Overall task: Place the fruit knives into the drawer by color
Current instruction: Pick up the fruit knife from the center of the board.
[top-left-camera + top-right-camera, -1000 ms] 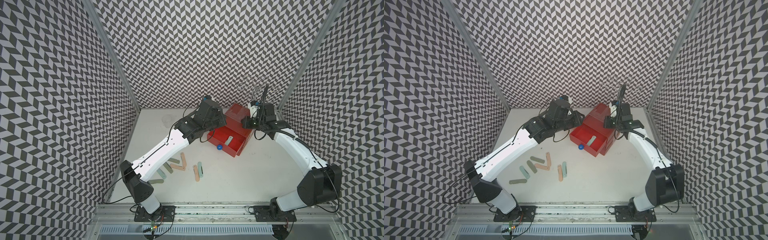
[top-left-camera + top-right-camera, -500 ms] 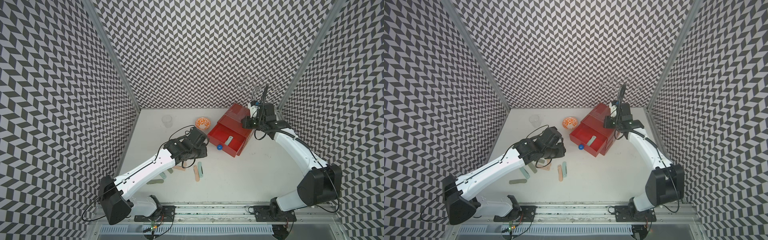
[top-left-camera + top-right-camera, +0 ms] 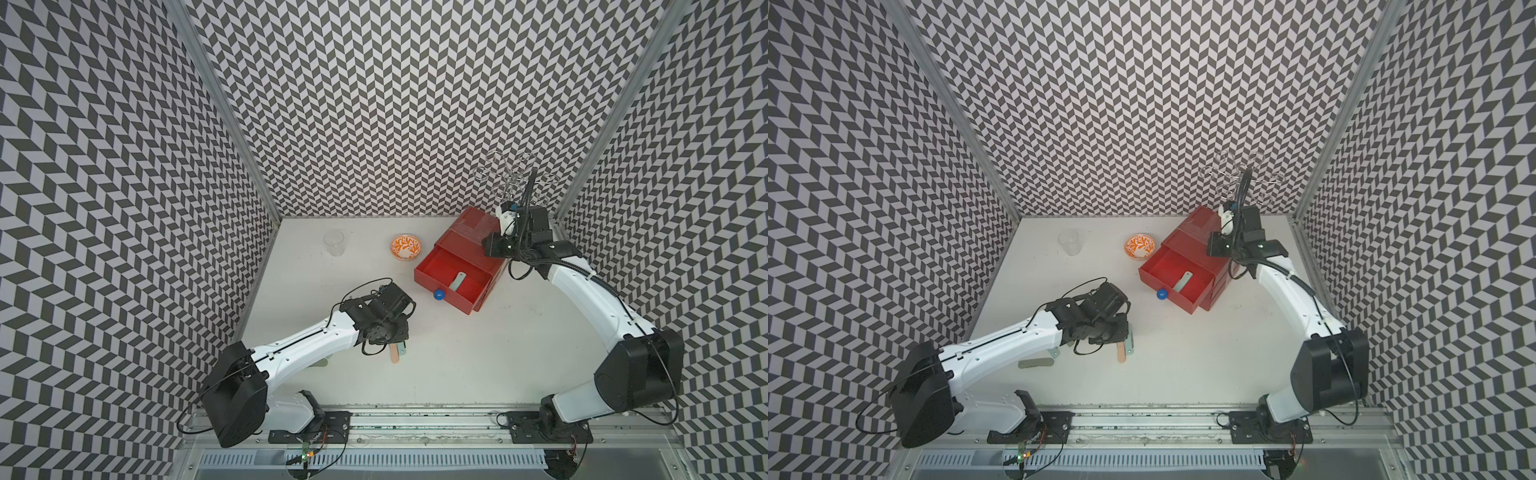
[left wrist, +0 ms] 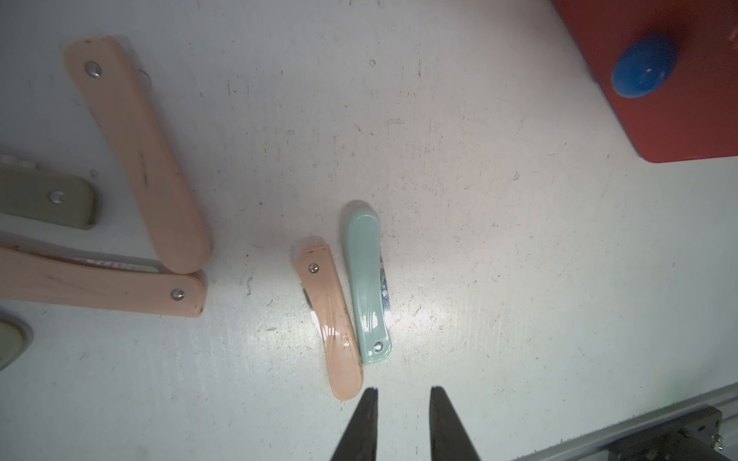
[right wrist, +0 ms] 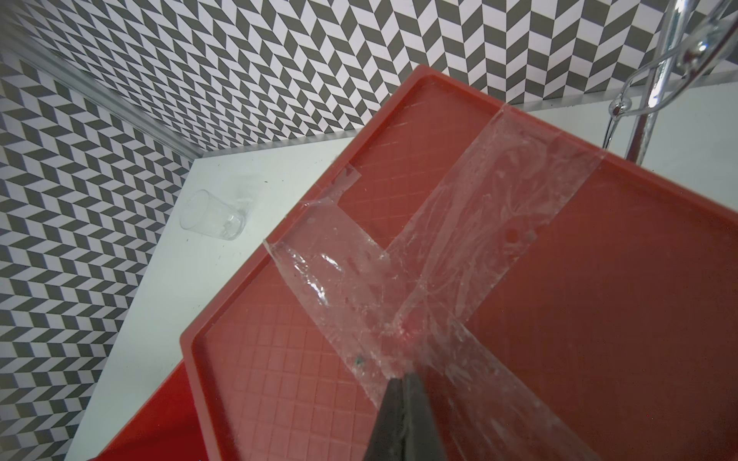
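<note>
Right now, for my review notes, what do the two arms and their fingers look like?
Both the left arm and the right arm have glossy white link shells with bulky black joint housings and black wrist units. Thin black cables loop loosely at each wrist. The left fingers and right fingers are plain black, tapering to narrow tips. No lettering shows.
</note>
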### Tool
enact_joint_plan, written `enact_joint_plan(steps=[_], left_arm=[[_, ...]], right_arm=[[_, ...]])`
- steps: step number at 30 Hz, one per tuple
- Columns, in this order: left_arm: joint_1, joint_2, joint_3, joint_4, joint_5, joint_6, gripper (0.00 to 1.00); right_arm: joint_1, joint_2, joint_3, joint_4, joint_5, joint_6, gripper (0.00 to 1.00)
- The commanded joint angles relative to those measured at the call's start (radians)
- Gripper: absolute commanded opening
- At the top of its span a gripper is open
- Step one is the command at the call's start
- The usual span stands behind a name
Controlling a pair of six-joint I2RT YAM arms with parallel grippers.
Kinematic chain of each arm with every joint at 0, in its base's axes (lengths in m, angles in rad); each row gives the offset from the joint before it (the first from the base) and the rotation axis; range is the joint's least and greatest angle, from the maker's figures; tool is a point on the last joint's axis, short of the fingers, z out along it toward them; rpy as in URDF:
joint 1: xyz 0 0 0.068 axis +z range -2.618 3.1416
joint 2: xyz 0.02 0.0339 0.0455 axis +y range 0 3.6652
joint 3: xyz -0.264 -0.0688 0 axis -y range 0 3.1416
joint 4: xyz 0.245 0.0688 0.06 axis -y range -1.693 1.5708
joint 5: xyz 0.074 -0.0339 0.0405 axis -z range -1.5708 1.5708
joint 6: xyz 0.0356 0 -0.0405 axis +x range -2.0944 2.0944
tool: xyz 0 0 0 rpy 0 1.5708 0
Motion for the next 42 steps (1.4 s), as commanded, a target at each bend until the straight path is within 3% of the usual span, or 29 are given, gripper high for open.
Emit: enact_joint_plan(steps=[1,11,42], left_arm=[[-0.004,0.052,-0.010,0.064,0.002,0.021,0.26],[-0.004,0.154,-0.022,0.113,-0.004,0.046,0.27],[0.024,0.297,0.035,0.076,-0.022,0.114,0.28]], right_arm=[[-0.001,0.009,-0.033,-0.095,0.012,-0.011,0.00],[-0.001,0.006,-0.033,-0.099,0.014,-0.016,0.00],[-0.001,0.022,-0.029,-0.095,0.009,-0.020,0.01]])
